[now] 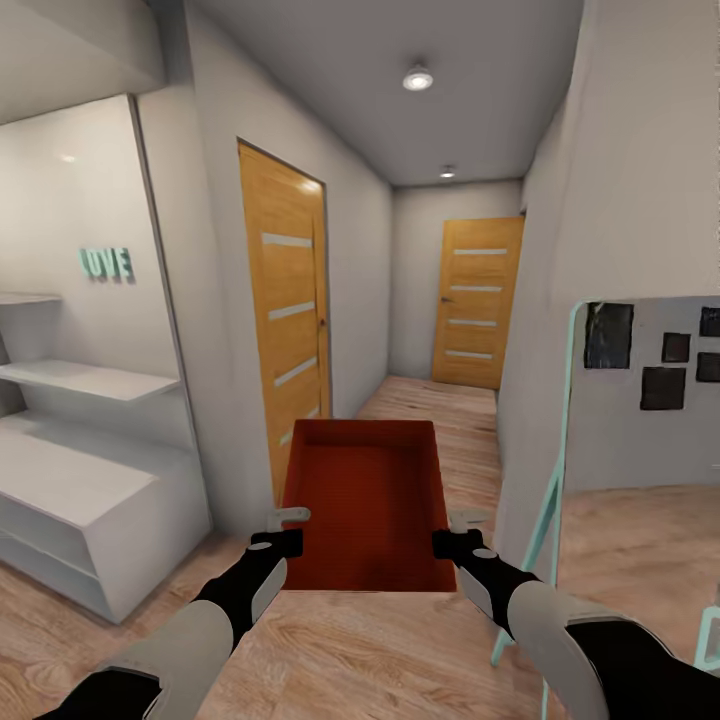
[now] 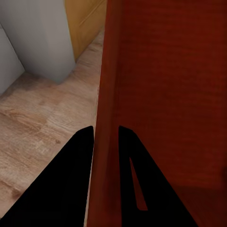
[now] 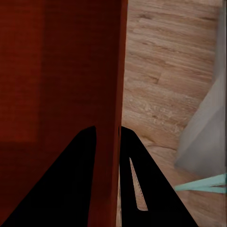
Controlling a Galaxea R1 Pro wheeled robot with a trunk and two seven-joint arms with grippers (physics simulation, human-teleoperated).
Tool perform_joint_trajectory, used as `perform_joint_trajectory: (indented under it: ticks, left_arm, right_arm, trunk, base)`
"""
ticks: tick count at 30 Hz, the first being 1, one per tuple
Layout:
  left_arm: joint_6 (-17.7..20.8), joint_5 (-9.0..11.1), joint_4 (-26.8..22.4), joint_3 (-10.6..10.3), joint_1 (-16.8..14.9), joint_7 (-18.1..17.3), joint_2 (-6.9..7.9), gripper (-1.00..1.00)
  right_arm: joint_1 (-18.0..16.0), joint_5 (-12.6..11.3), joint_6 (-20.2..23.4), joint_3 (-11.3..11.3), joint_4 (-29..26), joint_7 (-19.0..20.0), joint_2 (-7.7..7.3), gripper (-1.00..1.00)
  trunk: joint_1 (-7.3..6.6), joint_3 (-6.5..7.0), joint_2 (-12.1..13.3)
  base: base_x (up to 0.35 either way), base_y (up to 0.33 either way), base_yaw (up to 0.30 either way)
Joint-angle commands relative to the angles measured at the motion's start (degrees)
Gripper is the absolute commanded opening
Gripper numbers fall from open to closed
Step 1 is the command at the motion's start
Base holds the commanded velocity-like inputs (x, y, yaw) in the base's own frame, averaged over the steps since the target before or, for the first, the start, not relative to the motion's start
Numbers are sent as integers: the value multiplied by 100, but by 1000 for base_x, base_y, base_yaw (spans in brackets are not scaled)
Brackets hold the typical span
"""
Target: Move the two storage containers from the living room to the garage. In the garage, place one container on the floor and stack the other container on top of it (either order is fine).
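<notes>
One orange-red open-topped storage container (image 1: 365,490) hangs level in front of me above a wood plank floor, held between both arms. My left gripper (image 1: 285,530) is shut on its left wall; the left wrist view has that gripper (image 2: 105,128) straddling the thin red wall (image 2: 156,94), one finger inside and one outside. On the opposite side, my right gripper (image 1: 460,532) is shut on the right wall. The right wrist view gives the same grip, the gripper (image 3: 108,127) pinching the container's wall (image 3: 56,85). The container is empty.
I face a narrow hallway with pale walls. A wooden door (image 1: 285,310) stands on the left wall and another wooden door (image 1: 478,300) closes the far end. A white shelf unit (image 1: 80,480) sits at left; a mint-framed mirror (image 1: 640,390) leans at right.
</notes>
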Motion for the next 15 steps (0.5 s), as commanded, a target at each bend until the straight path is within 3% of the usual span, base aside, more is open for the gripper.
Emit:
perform_joint_trajectory:
  ticks: [1, 5, 15]
  left_arm:
    - [-227, -76, -169, 435, -5, 81, 433, -100]
    - [-227, -76, -169, 435, -5, 81, 433, -100]
    - [-227, -76, -169, 435, -5, 81, 433, -100]
  right_arm:
    - [-2, -30, -19, -94, 19, -21, 2, -100]
    - [-2, -30, -19, -94, 19, -21, 2, -100]
    - [-3, -30, -19, -94, 19, -13, 1, -100]
  trunk:
    - [5, -10, -7]
    - [5, -10, -7]
    - [5, -10, -7]
  base:
    - [322, 148, -245]
    - [319, 168, -183]
    - [315, 185, -18]
